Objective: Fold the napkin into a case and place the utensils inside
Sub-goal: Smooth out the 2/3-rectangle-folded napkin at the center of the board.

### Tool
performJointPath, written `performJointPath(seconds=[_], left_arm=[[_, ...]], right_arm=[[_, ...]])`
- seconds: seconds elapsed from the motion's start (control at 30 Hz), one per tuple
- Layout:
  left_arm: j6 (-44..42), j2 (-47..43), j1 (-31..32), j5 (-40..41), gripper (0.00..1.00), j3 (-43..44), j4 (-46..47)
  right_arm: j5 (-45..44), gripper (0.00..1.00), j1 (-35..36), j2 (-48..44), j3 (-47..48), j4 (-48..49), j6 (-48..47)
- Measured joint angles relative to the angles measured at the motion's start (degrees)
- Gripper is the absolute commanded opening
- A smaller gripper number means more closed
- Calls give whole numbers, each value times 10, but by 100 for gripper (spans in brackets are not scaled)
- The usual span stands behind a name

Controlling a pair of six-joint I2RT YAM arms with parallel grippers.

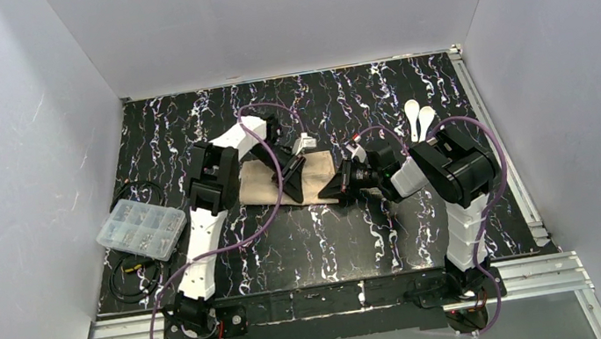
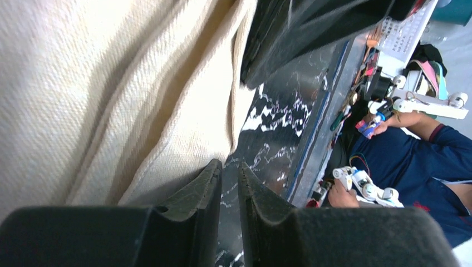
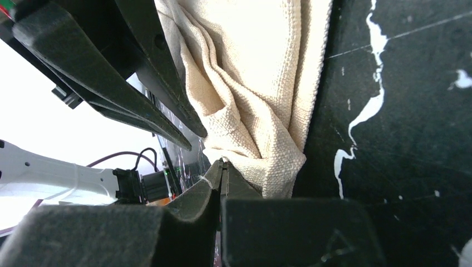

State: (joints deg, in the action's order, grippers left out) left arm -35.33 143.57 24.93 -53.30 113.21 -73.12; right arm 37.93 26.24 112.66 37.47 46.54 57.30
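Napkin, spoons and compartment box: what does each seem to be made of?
The napkin looks like woven cloth, beige and matte: a coarse weave and soft creases show. The spoons are plain white, probably plastic, though they are too small to be sure. The compartment box seems to be clear plastic: its dividers and small contents show through it.

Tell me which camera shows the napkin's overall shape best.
The top view: the napkin shows as a whole strip, though partly covered. Both wrist views show only close-up folds and an edge.
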Motion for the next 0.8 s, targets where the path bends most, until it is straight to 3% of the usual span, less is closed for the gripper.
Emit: performJointPath(seconds=[0.23, 0.47, 0.8], left_arm=[[-12, -6, -12, 71, 17, -14, -52], [-30, 4, -72, 117, 18, 24, -106], [-45, 25, -140, 118, 17, 38, -126]], right_arm=[[-3, 6, 0, -2, 0, -5, 2], [-11, 5, 1, -8, 0, -16, 5], [-15, 4, 1, -9, -5, -10, 13]])
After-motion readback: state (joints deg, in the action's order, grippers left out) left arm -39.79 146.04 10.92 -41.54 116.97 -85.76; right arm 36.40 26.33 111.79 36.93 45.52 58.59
